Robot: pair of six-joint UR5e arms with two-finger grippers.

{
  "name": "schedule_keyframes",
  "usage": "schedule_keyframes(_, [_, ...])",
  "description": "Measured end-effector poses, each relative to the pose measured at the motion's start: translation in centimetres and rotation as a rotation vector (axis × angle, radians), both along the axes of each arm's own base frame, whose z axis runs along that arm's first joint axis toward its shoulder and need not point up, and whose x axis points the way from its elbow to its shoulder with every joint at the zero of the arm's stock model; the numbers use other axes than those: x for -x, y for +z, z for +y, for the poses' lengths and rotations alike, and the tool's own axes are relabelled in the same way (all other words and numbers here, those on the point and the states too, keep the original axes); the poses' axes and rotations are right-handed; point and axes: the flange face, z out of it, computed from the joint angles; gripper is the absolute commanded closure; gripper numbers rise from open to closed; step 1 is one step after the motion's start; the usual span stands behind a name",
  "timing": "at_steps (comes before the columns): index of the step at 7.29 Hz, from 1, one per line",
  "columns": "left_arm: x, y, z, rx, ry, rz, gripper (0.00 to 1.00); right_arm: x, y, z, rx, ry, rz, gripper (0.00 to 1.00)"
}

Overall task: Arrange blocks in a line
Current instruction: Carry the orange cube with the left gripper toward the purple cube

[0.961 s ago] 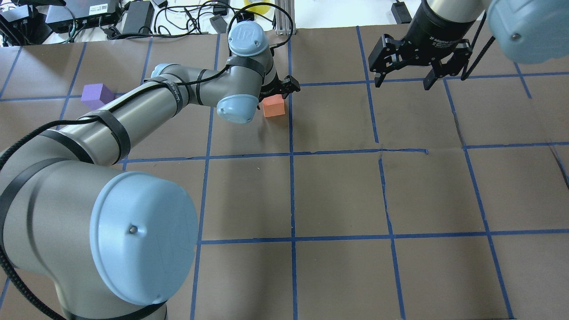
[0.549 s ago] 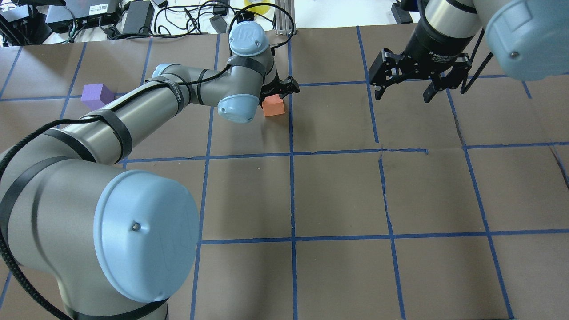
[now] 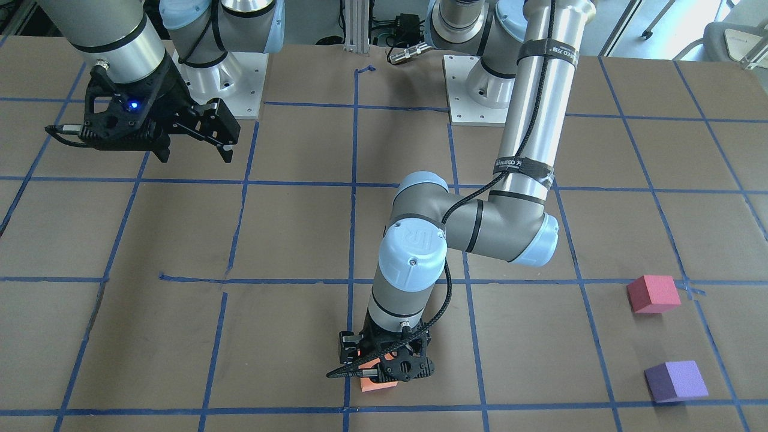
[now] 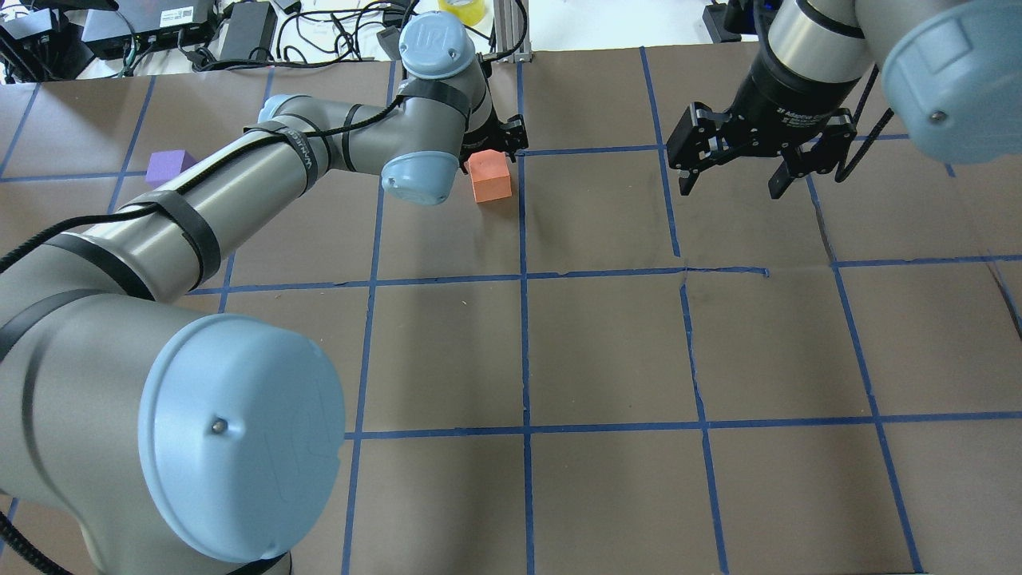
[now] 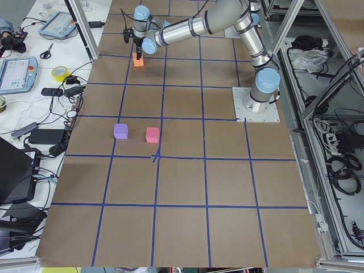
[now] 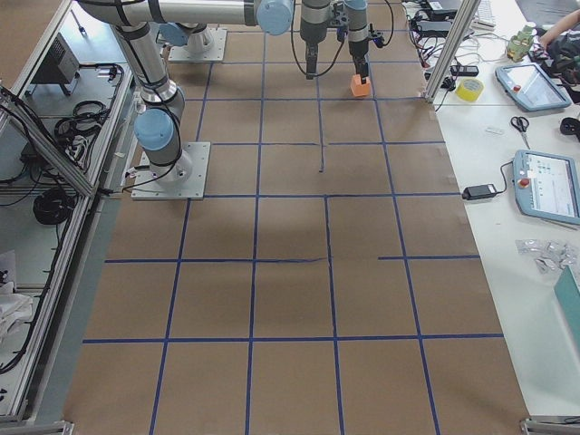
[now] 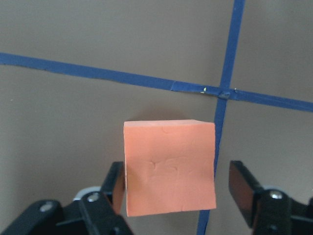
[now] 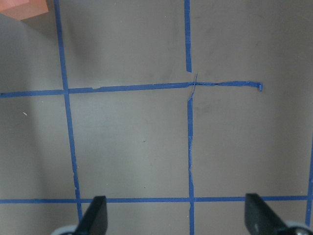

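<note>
The orange block [image 4: 489,177] rests on the table by a blue tape line. It also shows in the front view [image 3: 378,385] and the left wrist view [image 7: 168,166]. My left gripper [image 4: 489,148] is open just above it, with the fingers [image 7: 242,183] either side and a gap at the right one. The pinkish-red block [image 3: 653,294] and the purple block [image 3: 675,381] lie apart on the left side. The purple block also shows in the overhead view [image 4: 169,165]. My right gripper [image 4: 730,188] is open, empty and raised.
Brown paper with a grid of blue tape [image 4: 524,351] covers the table. Cables and power bricks [image 4: 247,28] lie beyond the far edge. The arm bases [image 3: 474,90] stand at the robot's edge.
My left arm has risen and drawn toward the far edge, so more of the orange block shows. My right gripper has shifted slightly toward the table's middle.
</note>
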Motion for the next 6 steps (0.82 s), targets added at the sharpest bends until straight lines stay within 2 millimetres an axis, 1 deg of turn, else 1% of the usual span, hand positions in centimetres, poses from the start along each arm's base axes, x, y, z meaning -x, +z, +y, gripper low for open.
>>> schedule_keyframes(1, [-0.1, 0.3, 0.0, 0.006, -0.027, -0.008, 0.26, -0.7, -0.2, 0.3, -0.008, 0.017, 0.038, 0.0])
schedule_keyframes(2, [0.0, -0.1, 0.0, 0.001, -0.031, -0.007, 0.26, -1.4, -0.4, 0.4, -0.011, 0.031, 0.06, 0.0])
schedule_keyframes(3, [0.0, -1.0, -0.1, -0.013, -0.015, -0.002, 0.26, -1.7, -0.6, 0.5, -0.012, 0.04, 0.068, 0.0])
schedule_keyframes(4, [0.1, -1.6, -0.2, -0.022, 0.004, 0.004, 0.21, -1.9, -0.8, 0.4, -0.015, 0.046, 0.071, 0.0])
schedule_keyframes(5, [0.1, -1.8, -0.2, -0.024, 0.013, 0.008, 0.17, -1.9, -1.1, 0.1, -0.017, 0.049, 0.072, 0.0])
schedule_keyframes(6, [0.1, -1.7, -0.3, -0.024, 0.016, 0.009, 0.07, -1.9, -1.2, 0.0, -0.016, 0.053, 0.072, 0.0])
